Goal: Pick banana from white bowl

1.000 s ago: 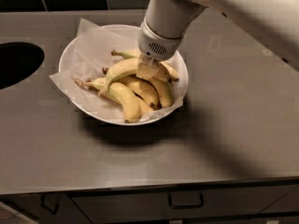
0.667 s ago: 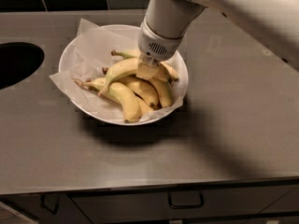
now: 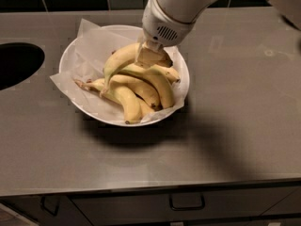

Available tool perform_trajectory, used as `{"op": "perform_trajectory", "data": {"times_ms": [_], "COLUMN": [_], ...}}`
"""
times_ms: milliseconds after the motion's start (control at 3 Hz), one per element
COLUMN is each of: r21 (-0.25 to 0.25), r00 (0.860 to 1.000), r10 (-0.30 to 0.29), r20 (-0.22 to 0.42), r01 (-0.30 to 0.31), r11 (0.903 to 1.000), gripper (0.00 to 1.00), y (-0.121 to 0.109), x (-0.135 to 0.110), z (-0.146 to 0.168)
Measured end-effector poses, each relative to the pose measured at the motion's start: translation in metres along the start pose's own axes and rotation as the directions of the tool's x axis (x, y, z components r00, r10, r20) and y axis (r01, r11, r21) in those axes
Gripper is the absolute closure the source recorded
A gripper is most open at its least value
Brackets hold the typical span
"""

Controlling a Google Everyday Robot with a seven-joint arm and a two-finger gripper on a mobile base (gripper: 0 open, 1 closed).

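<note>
Claw is gripping banana mid-arch above white bowl, nr table back edge. Prob light, soft, bruising easily.

A yellow banana with a brownish tip tops other yellow bananas in a glossy white bowl lined with translucent white paper. The cream-coloured gripper sits above it; the counter is matte grey.

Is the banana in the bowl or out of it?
In. The banana sits over the other bananas, within the bowl's rim; the gripper is at its upper end.
</note>
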State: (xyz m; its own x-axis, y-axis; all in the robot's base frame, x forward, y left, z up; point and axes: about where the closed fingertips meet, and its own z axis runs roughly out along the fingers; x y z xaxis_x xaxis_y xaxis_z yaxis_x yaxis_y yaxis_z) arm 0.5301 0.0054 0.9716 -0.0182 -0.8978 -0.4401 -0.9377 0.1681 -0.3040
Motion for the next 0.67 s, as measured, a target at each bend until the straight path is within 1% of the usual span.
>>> {"op": "perform_trajectory", "data": {"times_ms": [333,667], "r21": [0.051,0.052], "r00": [0.998,0.998], "r10": [-0.033,-0.035], "r20": [0.056,0.058], "r01": [0.03,0.032], "r11": [0.9982,0.9981], "gripper": [1.0,1.0], "y": [-0.0019,-0.0019], "x": [-0.0123,-0.0127], "z": [-0.0247,-0.0252]}}
